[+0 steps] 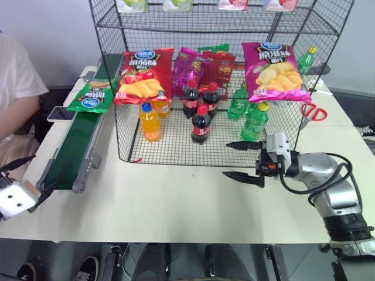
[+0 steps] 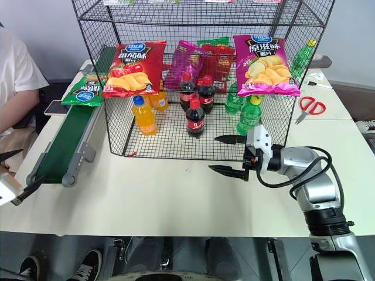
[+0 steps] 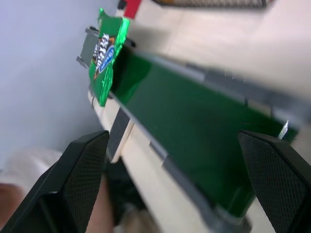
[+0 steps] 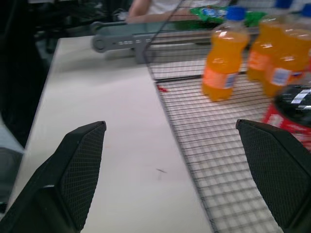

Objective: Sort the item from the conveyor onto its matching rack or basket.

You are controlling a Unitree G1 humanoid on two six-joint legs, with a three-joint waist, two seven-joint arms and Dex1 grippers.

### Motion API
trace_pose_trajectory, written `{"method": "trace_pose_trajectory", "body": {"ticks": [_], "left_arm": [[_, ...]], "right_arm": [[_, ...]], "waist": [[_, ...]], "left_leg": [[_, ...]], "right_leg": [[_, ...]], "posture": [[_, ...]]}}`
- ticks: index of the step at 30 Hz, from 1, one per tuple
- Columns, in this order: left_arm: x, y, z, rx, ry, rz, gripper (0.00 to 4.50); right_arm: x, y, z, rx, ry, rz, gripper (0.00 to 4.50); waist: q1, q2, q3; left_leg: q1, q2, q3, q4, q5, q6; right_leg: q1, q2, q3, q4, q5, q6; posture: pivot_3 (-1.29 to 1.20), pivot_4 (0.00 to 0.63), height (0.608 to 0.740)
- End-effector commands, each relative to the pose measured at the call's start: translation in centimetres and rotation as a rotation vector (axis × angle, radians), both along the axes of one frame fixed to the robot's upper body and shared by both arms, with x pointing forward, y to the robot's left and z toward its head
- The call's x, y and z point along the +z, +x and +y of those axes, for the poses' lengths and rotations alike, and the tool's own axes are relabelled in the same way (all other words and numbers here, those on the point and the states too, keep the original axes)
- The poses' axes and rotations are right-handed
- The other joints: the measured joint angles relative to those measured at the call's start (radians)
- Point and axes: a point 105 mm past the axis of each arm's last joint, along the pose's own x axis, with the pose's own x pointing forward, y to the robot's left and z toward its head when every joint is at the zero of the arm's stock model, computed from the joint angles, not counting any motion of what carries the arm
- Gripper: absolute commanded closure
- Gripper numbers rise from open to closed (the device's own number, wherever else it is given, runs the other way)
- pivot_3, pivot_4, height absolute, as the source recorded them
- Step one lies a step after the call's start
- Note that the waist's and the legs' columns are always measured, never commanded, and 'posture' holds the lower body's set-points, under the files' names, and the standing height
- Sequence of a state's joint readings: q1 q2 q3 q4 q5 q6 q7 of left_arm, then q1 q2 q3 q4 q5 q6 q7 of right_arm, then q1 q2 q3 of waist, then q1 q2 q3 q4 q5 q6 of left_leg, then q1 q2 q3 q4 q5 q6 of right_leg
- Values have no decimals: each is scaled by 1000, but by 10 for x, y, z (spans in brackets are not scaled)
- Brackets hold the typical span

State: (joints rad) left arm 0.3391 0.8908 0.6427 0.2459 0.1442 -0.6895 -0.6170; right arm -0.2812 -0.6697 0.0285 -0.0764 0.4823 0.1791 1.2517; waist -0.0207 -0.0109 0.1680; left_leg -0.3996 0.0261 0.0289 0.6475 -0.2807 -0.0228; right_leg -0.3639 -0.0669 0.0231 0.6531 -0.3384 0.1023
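Presently spread wide and empty: right gripper (image 1: 241, 160) just before the black wire rack (image 1: 176, 153), left gripper (image 1: 24, 178) beside the conveyor (image 1: 70, 152) near end. Farther off, green crisp bag (image 1: 92, 96) lying on the belt's far end.

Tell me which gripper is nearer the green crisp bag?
Left. The left gripper sits by the conveyor's near end; the green crisp bag lies at its far end. The right gripper fronts the rack.

Three cola bottles (image 1: 200, 124), three orange soda bottles (image 1: 150, 122), three green bottles (image 1: 254, 122), one pair of scissors (image 1: 311, 113).
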Motion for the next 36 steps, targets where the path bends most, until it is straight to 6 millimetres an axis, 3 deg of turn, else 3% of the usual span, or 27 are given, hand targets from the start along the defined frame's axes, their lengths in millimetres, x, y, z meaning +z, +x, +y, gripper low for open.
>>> {"method": "trace_pose_trajectory", "body": {"ticks": [1, 7, 36], "left_arm": [[16, 1, 12, 35, 68, -81, 22], [10, 6, 15, 31, 97, -89, 22], [-2, 25, 10, -29, 131, -86, 22]], "right_arm": [[11, -10, 11, 69, 11, -25, 0], [9, -12, 17, 74, 9, -46, 0], [5, -3, 9, 13, -10, -88, 0]], "waist": [[0, 0, 0], [0, -1, -1], [1, -2, -1]], "left_leg": [[-1, 0, 0, 0, 0, 0], [-6, 0, 0, 1, 1, -1], [-7, 1, 1, 8, 1, 0]], "right_leg": [[-1, 0, 0, 0, 0, 0], [-7, 0, -1, 2, 0, 0], [-9, 3, -4, 13, 0, 1]], "posture": [[0, 150, 739], [0, 150, 739], [0, 150, 739]]}}
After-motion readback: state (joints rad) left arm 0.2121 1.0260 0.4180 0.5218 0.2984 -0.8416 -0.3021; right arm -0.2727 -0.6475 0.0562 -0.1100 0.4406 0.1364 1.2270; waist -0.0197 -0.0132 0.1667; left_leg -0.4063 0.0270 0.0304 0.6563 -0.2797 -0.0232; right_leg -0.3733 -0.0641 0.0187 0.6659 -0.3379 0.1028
